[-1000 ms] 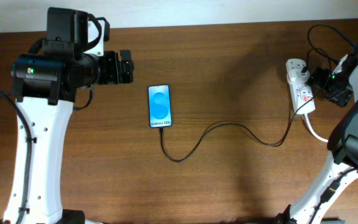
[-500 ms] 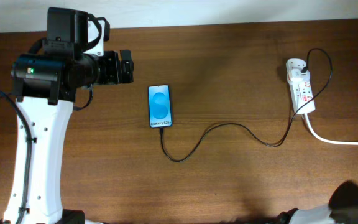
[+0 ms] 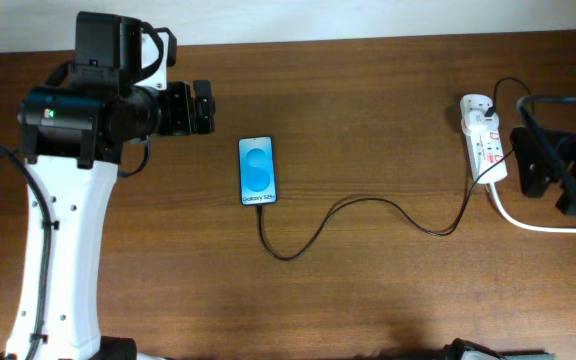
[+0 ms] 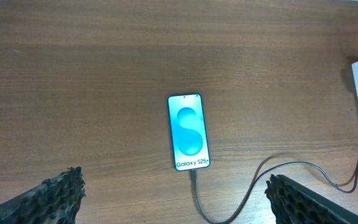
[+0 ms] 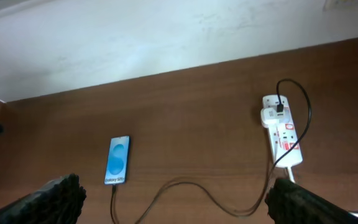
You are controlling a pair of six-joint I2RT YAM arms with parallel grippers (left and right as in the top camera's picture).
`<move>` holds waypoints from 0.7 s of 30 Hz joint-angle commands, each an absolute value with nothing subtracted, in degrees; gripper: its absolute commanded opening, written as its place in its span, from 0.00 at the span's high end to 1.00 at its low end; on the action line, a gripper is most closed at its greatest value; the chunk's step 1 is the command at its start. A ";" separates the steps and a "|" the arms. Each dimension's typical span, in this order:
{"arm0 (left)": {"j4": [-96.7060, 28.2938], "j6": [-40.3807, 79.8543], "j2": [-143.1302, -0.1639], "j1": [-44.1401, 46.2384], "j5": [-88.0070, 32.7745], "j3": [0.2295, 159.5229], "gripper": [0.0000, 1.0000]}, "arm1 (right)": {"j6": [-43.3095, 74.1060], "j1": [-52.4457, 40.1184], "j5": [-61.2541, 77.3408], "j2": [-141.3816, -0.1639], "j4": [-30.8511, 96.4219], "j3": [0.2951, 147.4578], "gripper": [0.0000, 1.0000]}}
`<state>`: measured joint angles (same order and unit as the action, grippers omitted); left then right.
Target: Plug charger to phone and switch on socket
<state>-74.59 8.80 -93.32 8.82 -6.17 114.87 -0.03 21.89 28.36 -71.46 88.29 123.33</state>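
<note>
The phone (image 3: 257, 170) lies screen up at the table's middle, blue screen lit; it also shows in the left wrist view (image 4: 188, 132) and the right wrist view (image 5: 117, 160). The charger (image 3: 368, 205) runs as a thin black cable from the phone's bottom edge, where its plug tip sits, over to the socket (image 3: 483, 140) at the far right. The socket also shows in the right wrist view (image 5: 283, 134). My left gripper (image 4: 176, 190) is open and empty, high above and left of the phone. My right gripper (image 5: 179, 194) is open and empty, raised well back from the socket.
The socket's thick white cord (image 3: 538, 225) runs off to the right. My right arm (image 3: 558, 165) shows dark and blurred at the right edge, just right of the socket. A white wall (image 5: 135, 43) borders the table's far side.
My right arm was beside the socket, moved to the lower right corner of the overhead view, and now shows at the right edge. Left arm, phone and cable have not moved.
</note>
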 commanded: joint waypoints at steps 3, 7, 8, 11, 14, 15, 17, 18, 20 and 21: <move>-74.70 8.49 -92.51 8.47 -6.59 115.44 0.01 | -0.47 12.38 23.20 -69.32 72.73 113.30 0.02; -74.70 8.49 -92.51 8.47 -6.59 115.44 0.01 | -0.49 6.37 19.64 -54.26 43.77 80.53 0.02; -74.70 8.51 -92.51 8.47 -6.59 115.44 0.01 | -0.51 6.07 19.59 -47.97 33.45 68.93 0.02; -74.72 8.51 -92.51 8.47 -6.59 115.44 0.01 | -0.62 0.89 13.13 -28.62 7.31 38.00 0.02; -74.70 8.49 -92.51 8.47 -6.57 115.44 0.01 | -0.64 0.01 12.80 -16.75 -1.65 21.30 0.02; -74.70 8.51 -92.51 8.47 -6.57 115.44 0.01 | -0.62 -0.01 12.82 -12.14 -4.60 15.49 0.02; -74.70 8.49 -92.51 8.47 -6.59 115.44 0.01 | -0.62 -0.05 12.82 -6.28 -7.01 8.43 0.02; -74.70 8.51 -92.51 8.47 -6.59 115.44 0.01 | -0.62 -0.05 12.82 -4.91 -7.16 6.76 0.02; -74.70 8.51 -92.51 8.47 -6.59 115.44 0.01 | -0.62 -0.05 12.84 -1.80 -7.55 3.09 0.02; -74.70 8.51 -92.51 8.47 -6.59 115.44 0.01 | -0.62 -0.05 12.86 -0.62 -7.55 1.78 0.02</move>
<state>-74.54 8.80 -93.27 8.82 -6.61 115.09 -0.45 0.47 13.32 -3.07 -7.11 4.23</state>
